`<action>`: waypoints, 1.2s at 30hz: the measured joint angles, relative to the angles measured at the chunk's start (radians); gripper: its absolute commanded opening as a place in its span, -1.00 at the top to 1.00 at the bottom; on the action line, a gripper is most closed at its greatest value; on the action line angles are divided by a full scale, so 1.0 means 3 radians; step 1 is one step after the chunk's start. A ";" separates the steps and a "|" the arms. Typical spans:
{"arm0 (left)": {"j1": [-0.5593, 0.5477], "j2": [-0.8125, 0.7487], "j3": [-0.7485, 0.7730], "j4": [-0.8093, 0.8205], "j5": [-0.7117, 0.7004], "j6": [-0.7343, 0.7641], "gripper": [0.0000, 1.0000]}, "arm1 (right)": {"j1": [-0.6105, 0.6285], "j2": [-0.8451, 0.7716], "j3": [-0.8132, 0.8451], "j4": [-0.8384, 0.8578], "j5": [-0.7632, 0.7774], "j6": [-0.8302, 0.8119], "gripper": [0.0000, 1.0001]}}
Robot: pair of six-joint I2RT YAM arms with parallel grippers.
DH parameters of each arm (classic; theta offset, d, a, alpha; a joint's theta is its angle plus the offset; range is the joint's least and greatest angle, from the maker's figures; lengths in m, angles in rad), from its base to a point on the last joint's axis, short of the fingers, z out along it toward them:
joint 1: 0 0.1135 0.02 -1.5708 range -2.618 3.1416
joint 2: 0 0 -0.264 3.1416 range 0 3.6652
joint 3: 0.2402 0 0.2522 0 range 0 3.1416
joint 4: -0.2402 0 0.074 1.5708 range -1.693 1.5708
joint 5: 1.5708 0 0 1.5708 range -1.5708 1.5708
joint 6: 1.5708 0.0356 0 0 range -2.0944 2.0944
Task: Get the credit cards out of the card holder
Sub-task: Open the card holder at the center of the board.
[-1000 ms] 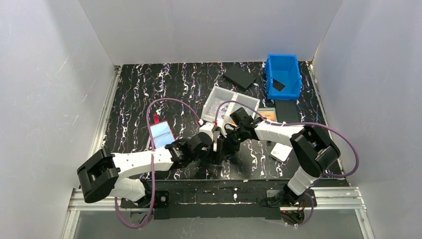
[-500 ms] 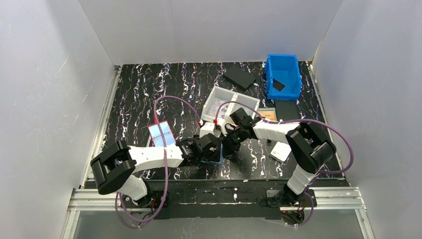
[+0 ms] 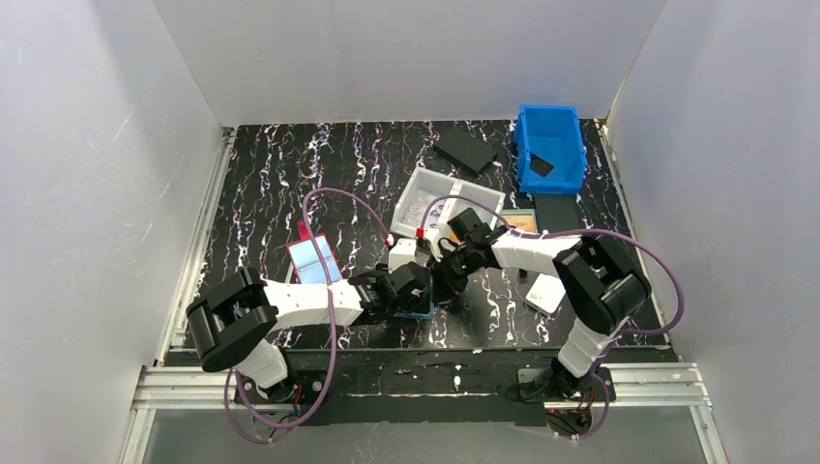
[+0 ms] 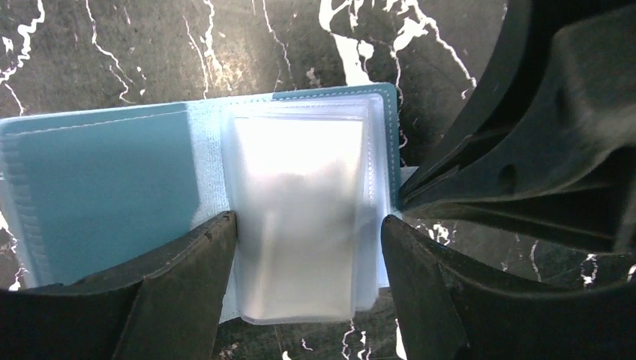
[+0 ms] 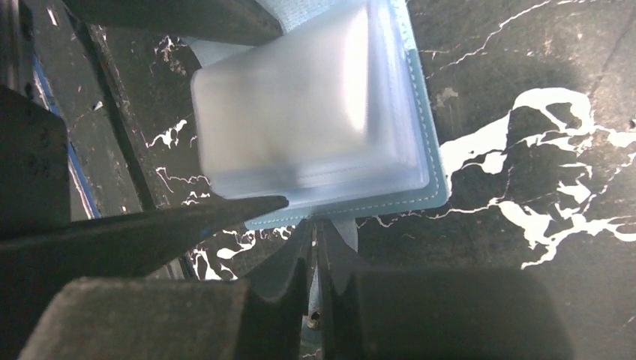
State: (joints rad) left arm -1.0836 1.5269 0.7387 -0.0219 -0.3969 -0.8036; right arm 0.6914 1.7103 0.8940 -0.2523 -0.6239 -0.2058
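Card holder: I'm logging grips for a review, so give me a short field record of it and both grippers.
card holder: open flat on the table
card: pale, inside the clear pocket; print too blurred to read
left gripper: open, straddling the pocket panel
right gripper: shut on the small tab at the holder's edge
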 measured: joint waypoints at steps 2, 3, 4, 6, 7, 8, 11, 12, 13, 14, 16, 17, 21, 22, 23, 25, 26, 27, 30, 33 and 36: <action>-0.0020 0.0000 -0.0081 0.0089 -0.0032 -0.0001 -0.35 | -0.0015 0.0014 0.0000 0.0022 -0.0022 0.0038 0.73; -0.0028 -0.0001 -0.0089 0.0111 -0.0039 -0.0001 -0.32 | -0.0032 0.0031 0.0000 0.0036 -0.0045 0.0067 0.74; -0.0034 0.0003 -0.0092 0.0123 -0.0055 -0.0001 -0.29 | -0.0050 0.0045 0.0000 0.0043 -0.0075 0.0094 0.74; -0.0041 0.0014 -0.0090 0.0121 -0.0086 -0.0004 -0.23 | -0.0080 0.0071 0.0000 0.0057 -0.0127 0.0148 0.75; -0.0046 0.0024 -0.0089 0.0121 -0.0104 -0.0004 -0.18 | -0.0094 0.0085 0.0000 0.0064 -0.0151 0.0168 0.75; -0.0051 0.0031 -0.0085 0.0118 -0.0120 -0.0006 -0.15 | -0.0106 0.0095 0.0000 0.0069 -0.0174 0.0181 0.75; -0.0067 0.0055 -0.0069 0.0075 -0.0192 -0.0022 0.01 | -0.0123 0.0109 0.0000 0.0078 -0.0205 0.0217 0.75; -0.0069 0.0056 -0.0066 0.0067 -0.0206 -0.0033 0.07 | -0.0123 0.0109 0.0000 0.0078 -0.0203 0.0225 0.75; -0.0072 0.0055 -0.0066 0.0057 -0.0221 -0.0050 0.09 | -0.0123 0.0109 0.0000 0.0078 -0.0202 0.0230 0.76; -0.0075 0.0053 -0.0066 0.0051 -0.0226 -0.0065 0.09 | -0.0125 0.0109 0.0000 0.0079 -0.0202 0.0233 0.76; -0.0080 0.0032 -0.0074 0.0037 -0.0226 -0.0114 0.09 | -0.0126 0.0112 0.0000 0.0079 -0.0202 0.0238 0.76; -0.0079 0.0011 -0.0086 0.0033 -0.0228 -0.0132 0.08 | -0.0126 0.0116 0.0000 0.0079 -0.0203 0.0239 0.76; -0.0083 -0.0155 -0.0223 0.0019 -0.0188 -0.0261 0.08 | -0.0123 0.0140 0.0006 0.0116 -0.0230 0.0243 0.76; -0.0083 -0.0210 -0.0270 0.0019 -0.0178 -0.0304 0.09 | -0.0122 0.0150 0.0006 0.0135 -0.0245 0.0245 0.76; -0.0083 -0.0253 -0.0309 0.0020 -0.0170 -0.0337 0.11 | -0.0122 0.0155 0.0006 0.0149 -0.0254 0.0247 0.76; -0.0083 -0.0356 -0.0394 0.0020 -0.0156 -0.0425 0.17 | -0.0108 0.0163 0.0006 0.0175 -0.0268 0.0248 0.76; -0.0083 -0.0404 -0.0439 0.0022 -0.0146 -0.0472 0.18 | -0.0098 0.0168 0.0008 0.0186 -0.0277 0.0249 0.76; -0.0081 -0.0445 -0.0474 0.0028 -0.0136 -0.0506 0.19 | -0.0093 0.0173 0.0008 0.0195 -0.0284 0.0249 0.76; -0.0076 -0.0568 -0.0585 0.0072 -0.0098 -0.0607 0.18 | -0.0085 0.0181 0.0008 0.0215 -0.0300 0.0252 0.77; -0.0042 -0.0690 -0.0702 0.0149 -0.0029 -0.0683 0.11 | -0.0080 0.0191 0.0013 0.0226 -0.0313 0.0253 0.77; 0.0028 -0.0862 -0.0882 0.0300 0.0081 -0.0755 0.07 | -0.0078 0.0198 0.0023 0.0228 -0.0314 0.0252 0.77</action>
State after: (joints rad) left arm -1.0752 1.2682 0.4740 0.0681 -0.3725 -1.0302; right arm 0.6682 1.7699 0.9009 -0.1841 -0.7181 -0.1303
